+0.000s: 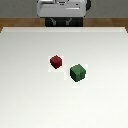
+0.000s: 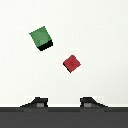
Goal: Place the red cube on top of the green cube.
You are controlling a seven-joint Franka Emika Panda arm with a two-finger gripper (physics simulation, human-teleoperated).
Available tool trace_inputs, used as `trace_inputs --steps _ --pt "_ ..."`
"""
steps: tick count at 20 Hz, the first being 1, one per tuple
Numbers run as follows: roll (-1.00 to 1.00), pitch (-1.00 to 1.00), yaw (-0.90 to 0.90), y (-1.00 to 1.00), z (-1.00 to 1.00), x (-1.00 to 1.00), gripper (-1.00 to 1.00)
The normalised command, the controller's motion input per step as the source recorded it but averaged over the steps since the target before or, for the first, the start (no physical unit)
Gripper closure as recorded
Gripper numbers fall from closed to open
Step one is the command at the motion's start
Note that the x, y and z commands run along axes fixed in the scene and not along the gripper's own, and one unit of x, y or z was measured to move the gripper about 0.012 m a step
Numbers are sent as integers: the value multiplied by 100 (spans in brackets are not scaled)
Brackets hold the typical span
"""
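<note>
The red cube (image 1: 56,61) is small and dark red, and it rests on the white table near the middle. The slightly larger green cube (image 1: 78,73) sits close beside it, toward the exterior view's right and a little nearer the camera, with a small gap between them. In the wrist view the red cube (image 2: 72,63) and the green cube (image 2: 41,38) both lie well below the camera. My gripper (image 2: 64,103) is open, its two dark fingertips (image 2: 36,102) spread wide with nothing between them. It hangs high above the cubes and touches neither.
The white table (image 1: 30,95) fills most of the exterior view, with its far edge meeting a brown floor strip (image 1: 15,22). The arm's grey body (image 1: 62,9) shows at the back, above the far edge.
</note>
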Motion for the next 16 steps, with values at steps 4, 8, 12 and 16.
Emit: trace_inputs --steps 4,8,12,16 --pt "0 0 0 0 0 0 -100" --pt "0 0 0 0 0 0 -100" --pt "0 0 0 -50 0 0 -100" --pt "0 0 0 -25 0 0 -100"
